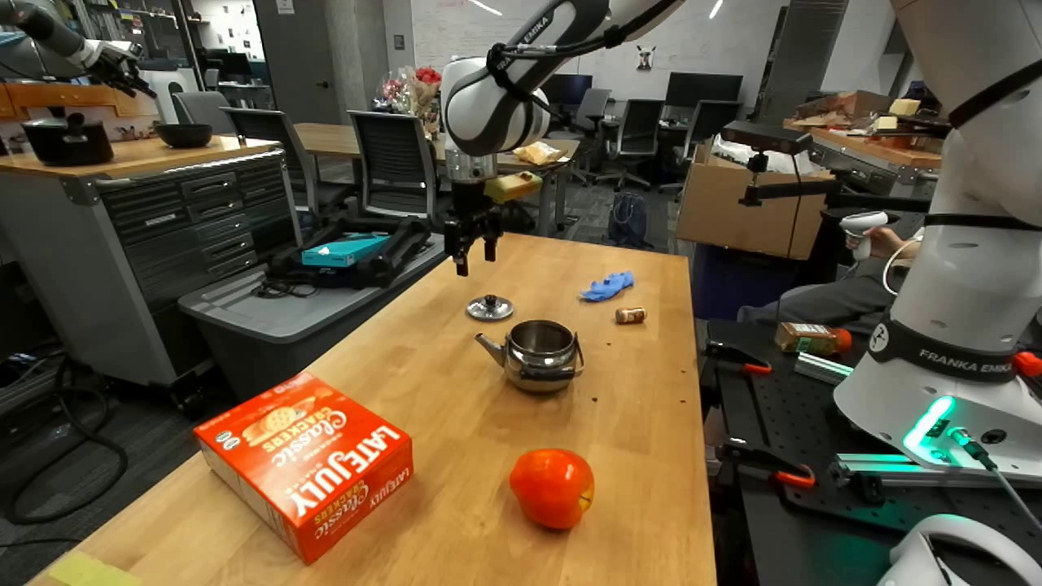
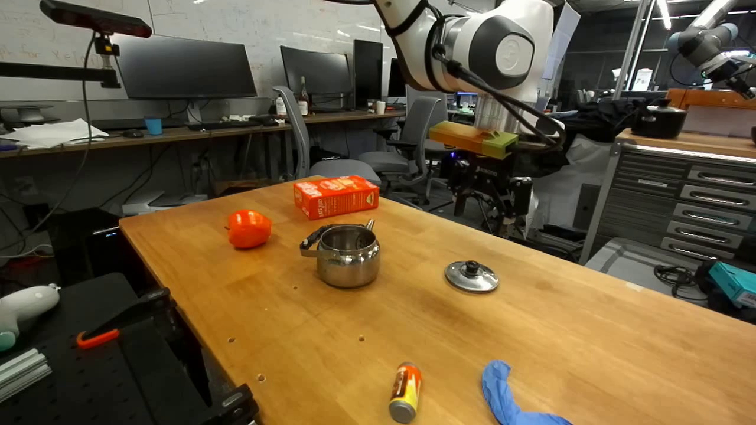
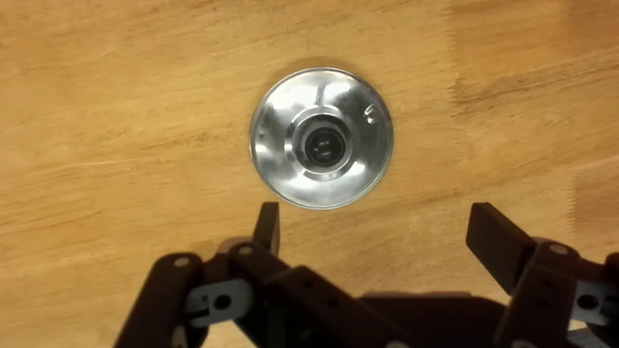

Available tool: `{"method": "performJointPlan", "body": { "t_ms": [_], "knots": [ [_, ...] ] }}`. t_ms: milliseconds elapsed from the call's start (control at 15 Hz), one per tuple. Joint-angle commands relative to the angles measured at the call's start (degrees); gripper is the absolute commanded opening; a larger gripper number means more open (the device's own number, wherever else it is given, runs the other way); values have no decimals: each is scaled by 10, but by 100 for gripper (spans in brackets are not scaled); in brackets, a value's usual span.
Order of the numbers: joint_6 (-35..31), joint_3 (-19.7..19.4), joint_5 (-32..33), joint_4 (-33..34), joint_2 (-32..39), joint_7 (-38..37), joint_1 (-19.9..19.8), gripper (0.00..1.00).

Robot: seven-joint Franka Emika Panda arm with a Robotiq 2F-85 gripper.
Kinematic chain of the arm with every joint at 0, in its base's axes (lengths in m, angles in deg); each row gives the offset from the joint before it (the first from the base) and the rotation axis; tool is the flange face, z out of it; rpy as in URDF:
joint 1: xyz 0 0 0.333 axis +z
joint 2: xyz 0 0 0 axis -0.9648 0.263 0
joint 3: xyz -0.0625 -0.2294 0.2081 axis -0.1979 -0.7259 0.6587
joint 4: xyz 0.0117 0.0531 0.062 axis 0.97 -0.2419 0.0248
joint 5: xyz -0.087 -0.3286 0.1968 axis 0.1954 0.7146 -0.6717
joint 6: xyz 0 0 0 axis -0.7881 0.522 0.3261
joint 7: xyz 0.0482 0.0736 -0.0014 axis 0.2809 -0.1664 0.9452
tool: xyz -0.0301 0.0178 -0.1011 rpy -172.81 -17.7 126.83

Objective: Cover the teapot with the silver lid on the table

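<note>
The teapot [image 1: 541, 366], a small shiny silver pot, stands upright and uncovered on the tan wooden table [image 1: 643, 456]; it also shows in an exterior view [image 2: 348, 268]. The silver lid [image 1: 489, 309], a round disc with a dark knob, lies flat on the table apart from the teapot, knob up; an exterior view shows it too [image 2: 471, 277]. In the wrist view the lid [image 3: 325, 146] sits just beyond the fingertips, left of the middle between them. My gripper [image 3: 372, 212] is open and empty above the table near the lid; both exterior views show it [image 1: 476, 262] [image 2: 481, 219].
An orange-red round fruit-like object [image 1: 552, 488] and a red cracker box [image 1: 309, 464] stand on the table. A small can [image 1: 630, 315] and a blue glove [image 1: 609, 286] lie near the lid and teapot. A grey bin [image 1: 244, 317] stands beside the table.
</note>
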Motion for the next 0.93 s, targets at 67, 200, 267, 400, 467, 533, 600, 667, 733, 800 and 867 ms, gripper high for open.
{"method": "performJointPlan", "body": {
  "t_ms": [67,200,267,400,467,533,600,667,733,800,867],
  "knots": [
    [29,-8,13,32,27,-14,4,100],
    [38,-9,16,33,33,-17,4,100],
    [40,-10,17,34,34,-18,3,100],
    [47,-12,19,33,36,-21,4,100],
    [48,-13,20,32,37,-23,4,100],
    [50,-15,20,32,38,-23,4,100],
    [51,-16,21,33,40,-24,4,100],
    [54,-17,22,35,42,-25,4,100],
    [56,-17,22,36,43,-26,4,100],
    [58,-18,22,38,46,-26,4,100],
    [60,-18,23,40,48,-27,4,100]
  ]
}}
